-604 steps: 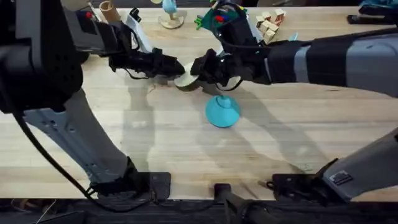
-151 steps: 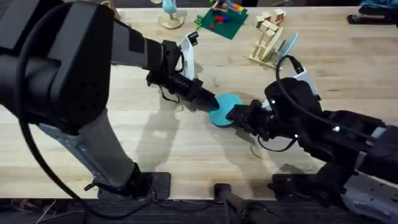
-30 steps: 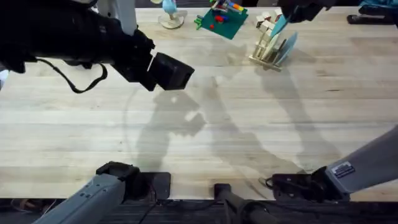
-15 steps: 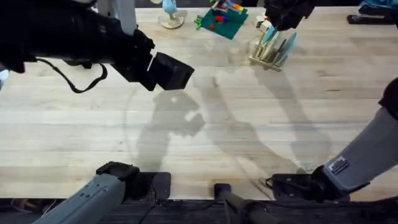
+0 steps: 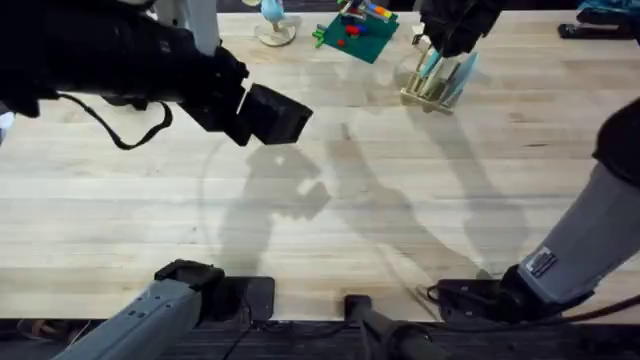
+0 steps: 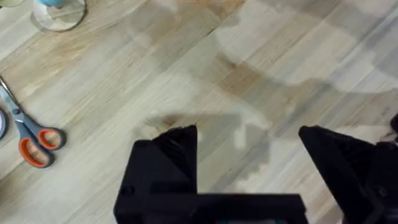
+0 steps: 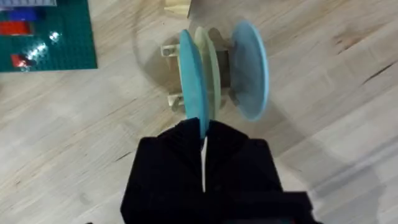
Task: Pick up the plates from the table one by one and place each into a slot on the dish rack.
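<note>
The dish rack [image 5: 428, 92] stands at the table's [image 5: 400, 220] back, right of centre. In the right wrist view it holds three upright plates: the turquoise plate [image 7: 193, 81], the cream plate [image 7: 209, 68] close beside it, and a paler sky-blue plate [image 7: 250, 68]. My right gripper [image 7: 203, 140] is directly above the rack, shut on the turquoise plate's upper rim. The turquoise plate [image 5: 431, 63] shows under the right arm in the overhead view. My left gripper [image 6: 249, 146] hangs open and empty over bare wood, high above the table's left half [image 5: 278, 116].
A green brick board [image 5: 355, 33] lies just left of the rack, also seen as the green board [image 7: 43, 31]. Orange-handled scissors [image 6: 32, 140] lie on the wood near a clear round base [image 6: 59, 9]. Bare planks cover the middle and front of the table.
My right gripper has moved over the rack with the turquoise plate, which now stands between the pegs beside the cream plate. The left arm has risen and moved aside.
</note>
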Robot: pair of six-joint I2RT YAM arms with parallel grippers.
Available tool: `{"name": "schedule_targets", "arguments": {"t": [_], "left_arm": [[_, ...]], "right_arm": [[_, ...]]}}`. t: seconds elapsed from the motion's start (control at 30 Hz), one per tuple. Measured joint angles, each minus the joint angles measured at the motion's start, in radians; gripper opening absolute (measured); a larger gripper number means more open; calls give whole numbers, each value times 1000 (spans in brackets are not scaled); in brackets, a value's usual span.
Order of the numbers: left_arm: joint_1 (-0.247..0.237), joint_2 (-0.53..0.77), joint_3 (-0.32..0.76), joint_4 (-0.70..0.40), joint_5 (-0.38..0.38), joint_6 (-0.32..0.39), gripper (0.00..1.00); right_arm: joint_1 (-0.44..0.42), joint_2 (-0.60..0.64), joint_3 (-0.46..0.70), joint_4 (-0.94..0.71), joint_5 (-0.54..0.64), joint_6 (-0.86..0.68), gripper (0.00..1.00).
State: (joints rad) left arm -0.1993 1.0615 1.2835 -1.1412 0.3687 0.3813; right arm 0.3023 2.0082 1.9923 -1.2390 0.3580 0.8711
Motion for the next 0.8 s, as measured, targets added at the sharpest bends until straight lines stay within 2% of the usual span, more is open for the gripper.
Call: {"name": "schedule_targets", "arguments": {"t": [0.8], "left_arm": [[0,0,0,-1,0,0,993]], "right_arm": [[0,72,0,20,-7,0,31]]}}
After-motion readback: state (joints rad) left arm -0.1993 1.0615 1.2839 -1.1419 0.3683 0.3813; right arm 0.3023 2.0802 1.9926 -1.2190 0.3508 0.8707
